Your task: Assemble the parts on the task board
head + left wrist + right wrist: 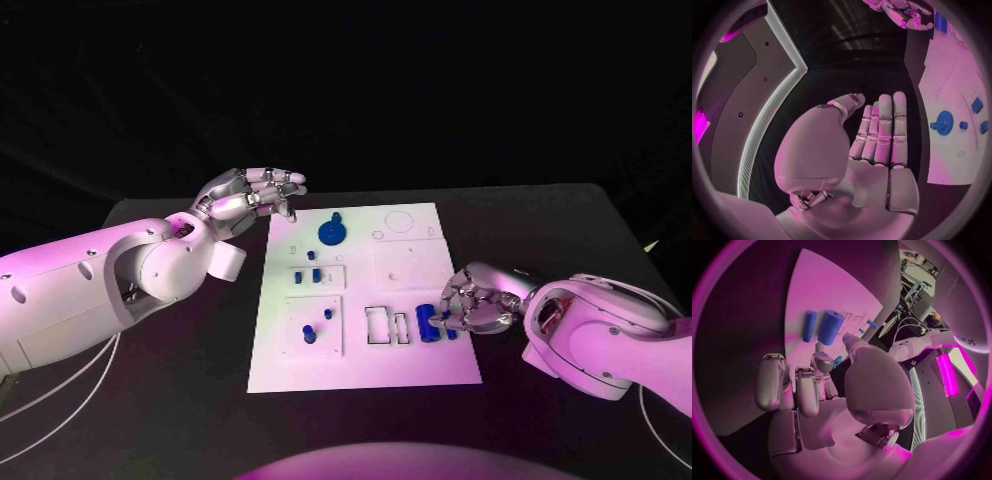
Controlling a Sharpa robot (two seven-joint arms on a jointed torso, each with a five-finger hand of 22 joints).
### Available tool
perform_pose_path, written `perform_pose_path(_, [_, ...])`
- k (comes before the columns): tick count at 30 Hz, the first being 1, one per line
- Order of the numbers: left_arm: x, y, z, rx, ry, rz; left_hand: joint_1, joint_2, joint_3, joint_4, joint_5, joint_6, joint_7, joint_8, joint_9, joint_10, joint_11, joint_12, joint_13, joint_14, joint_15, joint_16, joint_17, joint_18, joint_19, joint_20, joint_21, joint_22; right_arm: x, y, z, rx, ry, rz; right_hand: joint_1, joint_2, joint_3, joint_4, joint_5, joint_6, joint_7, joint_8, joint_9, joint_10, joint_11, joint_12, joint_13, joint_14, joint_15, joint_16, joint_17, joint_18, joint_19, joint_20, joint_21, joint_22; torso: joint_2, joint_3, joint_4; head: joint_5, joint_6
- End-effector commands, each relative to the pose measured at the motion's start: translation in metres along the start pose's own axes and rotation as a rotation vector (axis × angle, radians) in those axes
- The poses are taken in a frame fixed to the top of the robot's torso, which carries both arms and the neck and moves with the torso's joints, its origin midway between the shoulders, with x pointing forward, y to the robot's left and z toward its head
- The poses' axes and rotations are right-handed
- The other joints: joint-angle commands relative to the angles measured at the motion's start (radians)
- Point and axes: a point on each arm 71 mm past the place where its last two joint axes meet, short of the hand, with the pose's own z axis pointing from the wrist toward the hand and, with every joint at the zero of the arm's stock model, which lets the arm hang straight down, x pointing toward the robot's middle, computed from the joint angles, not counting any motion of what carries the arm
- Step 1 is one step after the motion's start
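Observation:
The white task board [361,370] lies mid-table. A round blue disc [332,233] stands near its far edge, with several small blue parts [309,274] below it along the left side. Two blue cylinders [433,324] lie near the board's right edge. My right hand [476,303] hovers right beside them, fingers curled. In the right wrist view the right hand [829,385] holds nothing, with the cylinders [831,326] just beyond. My left hand [253,192] is raised off the board's far left corner, fingers straight, palm [873,145] empty.
Empty rectangular slots [378,325] sit next to the cylinders. The left wrist view shows the board [948,165] with the blue disc [944,122], and my right hand [904,12] far off. Black table [173,400] surrounds the board on all sides.

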Motion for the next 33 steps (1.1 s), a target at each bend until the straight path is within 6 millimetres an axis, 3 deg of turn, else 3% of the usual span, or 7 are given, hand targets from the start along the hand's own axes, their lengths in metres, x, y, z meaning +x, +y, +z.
perform_pose_path(1, [0.002,-0.001,0.0,0.006,0.017,-0.007,-0.001,0.009,-0.002,-0.003,0.0,-0.003,0.005,-0.006,-0.002,0.001,0.004,-0.004,-0.001,0.0,0.003,-0.006,-0.002,0.014,0.002,0.004,-0.006,-0.001,0.005,0.001,0.001,0.012,0.005,-0.058,-0.006,-0.003,-0.007,-0.001,0.001,0.0,-0.006,0.006,0.001,-0.004,-0.002,-0.004,0.001,0.068,-0.005,0.002,0.054,-0.011,0.004,-0.002,0.004,0.117,0.0,0.0012,0.0006,-0.001,-0.003])
perform_pose_path(24, [0.003,0.0,-0.001,-0.003,0.029,-0.011,-0.008,0.011,-0.005,-0.001,0.0,-0.002,0.005,-0.007,-0.001,0.0,0.005,-0.004,-0.002,0.0,0.004,-0.007,-0.002,0.013,0.002,0.005,-0.009,-0.003,0.028,0.008,0.02,0.024,0.031,-0.103,-0.001,0.0,-0.011,-0.002,-0.002,0.003,-0.007,0.008,0.004,-0.002,-0.003,-0.002,0.006,0.066,-0.006,0.0,0.046,-0.009,0.0,-0.002,-0.006,0.112,0.001,0.0002,0.0003,-0.001,-0.008])
perform_pose_path(33, [0.004,0.0,-0.001,-0.004,0.03,-0.012,-0.009,0.012,-0.005,0.0,0.0,-0.002,0.005,-0.007,-0.001,0.0,0.005,-0.004,-0.002,0.0,0.004,-0.007,-0.002,0.013,0.002,0.005,-0.009,-0.004,0.037,0.013,0.025,0.021,0.044,-0.075,0.043,0.028,-0.014,-0.006,0.02,0.011,-0.01,0.011,0.014,0.01,-0.006,0.011,0.032,0.065,-0.009,-0.001,0.047,-0.009,0.0,-0.004,-0.007,0.115,0.0,-0.0012,-0.0009,-0.003,-0.009])
